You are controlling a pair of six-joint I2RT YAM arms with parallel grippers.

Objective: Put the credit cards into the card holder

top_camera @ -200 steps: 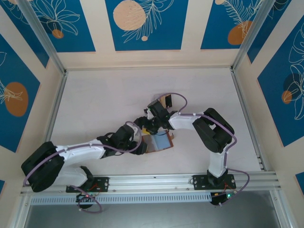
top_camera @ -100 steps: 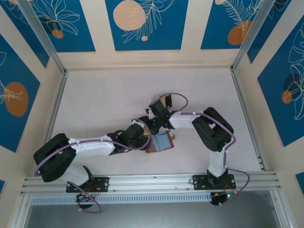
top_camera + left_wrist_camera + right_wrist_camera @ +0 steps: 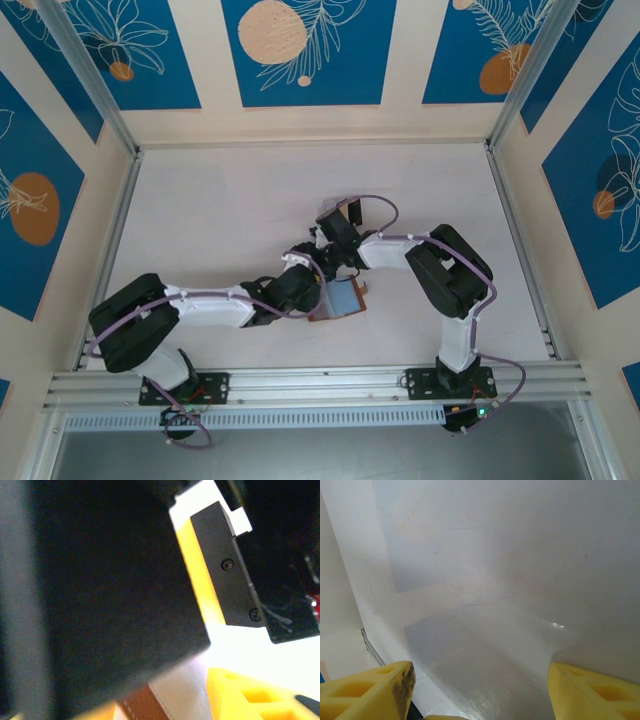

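From above, finding the holder [image 3: 340, 298] lying open on the table [image 3: 200, 200], grey-blue inside up, a little nearer than the middle. Reaching over its far-left corner with the left gripper [image 3: 303, 270] and meeting there the right gripper [image 3: 324, 258], the two heads almost touching; not being able to tell from here the thing between them, if any. Noticing, just beyond the right wrist, something small and tan, perhaps a card [image 3: 349, 212], but too small for being sure. At the left wrist, seeing a big dark blurred face [image 3: 100, 590] very close to the lens, one yellow finger [image 3: 245, 695] at the bottom right, and probably the holder [image 3: 139, 706] again, as a strip of brown stitched leather at the bottom; not being able to tell the left jaws' state, spread or pinching. At the right wrist, seeing both fingers [image 3: 370, 690] standing wide apart over bare table, holding nothing. Judging the step as bringing a card to the pocket: gripping it only by a short edge, holding it level with the pocket mouth, sliding slowly along the leather, and pressing the holder down with the free gripper against slipping.
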